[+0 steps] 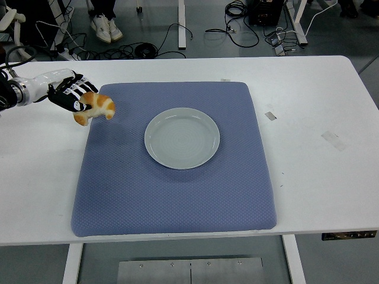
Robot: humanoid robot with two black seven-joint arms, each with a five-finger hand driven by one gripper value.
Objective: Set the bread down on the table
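1. Gripping the golden-brown, crescent-shaped bread roll (95,107), the robot's black-and-white left hand (71,96) has its fingers clamped around the roll's upper side, and the roll hangs at the far-left corner of the blue quilted fabric mat (172,189), right over that mat's left edge.
2. Judging from the task, the step in hand is the carry out to bare tabletop, so the roll should clear the mat entirely and go to the open white table (41,171) just left of the mat before release.
3. Lowering it until the underside rests on the table, then spreading the fingers, should keep the curved roll from tipping or rolling back onto the mat.
4. Near the mat's middle sits the round pale grey-green ceramic plate (182,138); it holds nothing, and the roll is well apart from it.
5. No right hand shows.
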